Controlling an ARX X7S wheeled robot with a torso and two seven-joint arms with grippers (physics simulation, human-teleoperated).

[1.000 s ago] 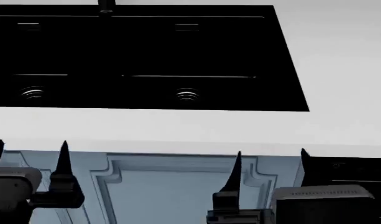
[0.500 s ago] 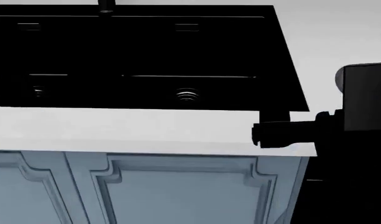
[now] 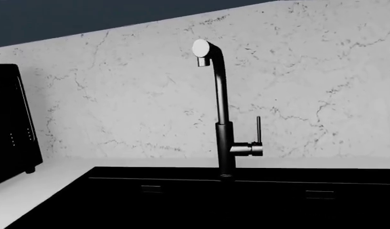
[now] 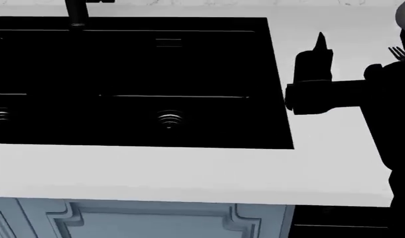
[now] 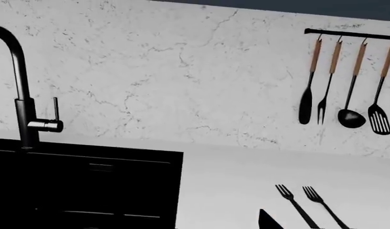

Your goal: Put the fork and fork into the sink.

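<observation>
- The two forks (image 5: 303,202) lie flat on the white table (image 5: 233,181), side by side and nearly parallel, tines toward the far wall, to the right of the sink (image 5: 80,186). In the head view only a bit of tines (image 4: 396,50) shows at the right edge, behind the right arm.
- I judge each fork to be light, stiff and thin. It lies flat against a smooth surface, so it may slip. The best hold seems to be across the thin handle, near its middle. The forks are close together, so one may be pushed when the other is taken.
- The right claw (image 4: 319,42) is above the table, between the sink and the forks; only one dark finger shows, so I cannot tell if it is released or clenched. It grasps nothing that I can see.
- The left claw is not in view.
- The sink is black with two basins; a drain (image 4: 170,119) shows in the right one. The faucet (image 3: 221,119) stands at the far rim.
- On the far wall hangs a rail with utensils (image 5: 347,81), well apart from the forks. A black appliance (image 3: 13,124) stands left of the sink.
- Nothing stands between the forks and the sink.
</observation>
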